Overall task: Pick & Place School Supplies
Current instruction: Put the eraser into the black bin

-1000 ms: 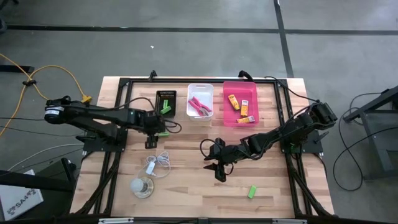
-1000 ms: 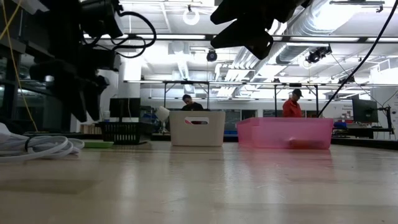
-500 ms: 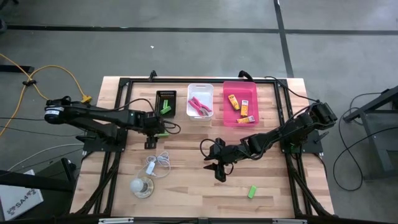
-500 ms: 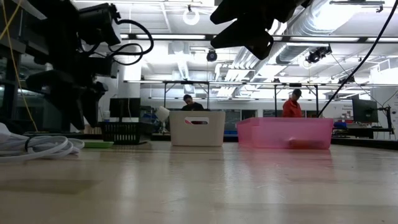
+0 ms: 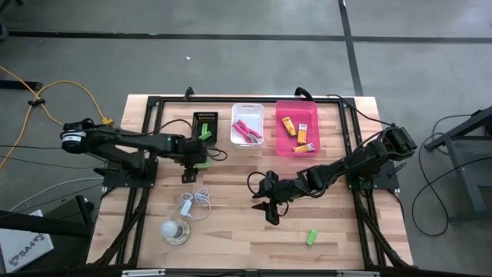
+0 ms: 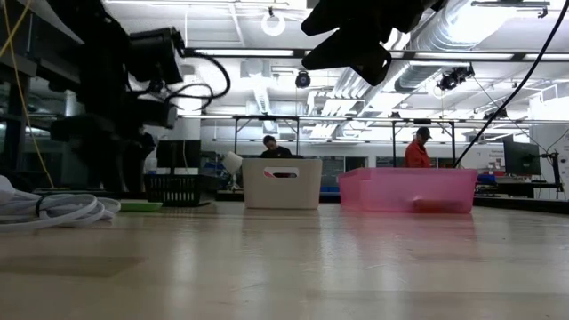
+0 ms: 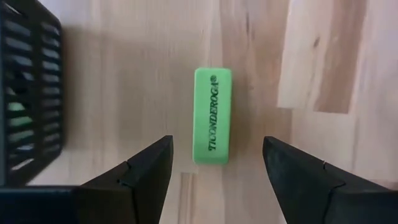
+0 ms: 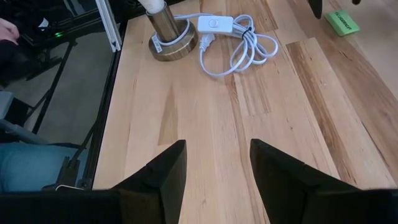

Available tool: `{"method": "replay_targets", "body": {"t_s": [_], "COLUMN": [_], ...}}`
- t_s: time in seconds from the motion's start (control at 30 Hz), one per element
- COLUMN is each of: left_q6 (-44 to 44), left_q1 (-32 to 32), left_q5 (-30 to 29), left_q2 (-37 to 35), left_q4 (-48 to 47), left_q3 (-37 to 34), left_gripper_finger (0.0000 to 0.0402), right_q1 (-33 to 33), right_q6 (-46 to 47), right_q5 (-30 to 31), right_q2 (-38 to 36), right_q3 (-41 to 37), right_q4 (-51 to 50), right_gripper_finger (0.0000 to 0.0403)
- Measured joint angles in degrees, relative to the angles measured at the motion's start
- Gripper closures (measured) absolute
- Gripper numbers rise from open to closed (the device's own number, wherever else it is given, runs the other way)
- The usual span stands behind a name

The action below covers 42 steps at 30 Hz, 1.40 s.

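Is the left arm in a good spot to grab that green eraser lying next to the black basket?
Probably yes. The left gripper hangs right over the eraser, jaws open wider than it, with bare wood around it. The basket sits off to one side.

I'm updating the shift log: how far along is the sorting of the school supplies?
Mostly done: pink scissors lie in the white bin, yellow-orange packets in the pink bin, two green pieces in the black basket. In hand: the left gripper, fingers open, hovers over a green eraser beside the basket. Left: another eraser near the front edge. The right gripper waits mid-table, open.
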Motion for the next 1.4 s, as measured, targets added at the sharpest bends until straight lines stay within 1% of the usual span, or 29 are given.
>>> {"method": "replay_targets", "body": {"t_s": [0.3, 0.6, 0.9, 1.4], "left_q6": [0.00, 0.00, -0.24, -0.26], "left_q1": [0.40, 0.40, 0.37, 0.37], "left_q5": [0.10, 0.24, 0.40, 0.96], "left_q2": [5.30, 5.97, 6.04, 6.08], "left_q4": [1.71, 2.44, 2.83, 2.76], "left_q3": [0.00, 0.07, 0.07, 0.07], "left_gripper_finger": [0.0159, 0.0165, 0.0205, 0.0255], "right_q1": [0.00, 0.00, 0.00, 0.00], "right_q6": [0.00, 0.00, 0.00, 0.00], "right_q5": [-0.01, -0.01, -0.01, -0.01], "right_q2": [0.00, 0.00, 0.00, 0.00], "right_q3": [0.00, 0.00, 0.00, 0.00], "right_q4": [-0.23, -0.23, -0.23, -0.23], "right_gripper_finger": [0.0237, 0.0237, 0.0237, 0.0237]}}
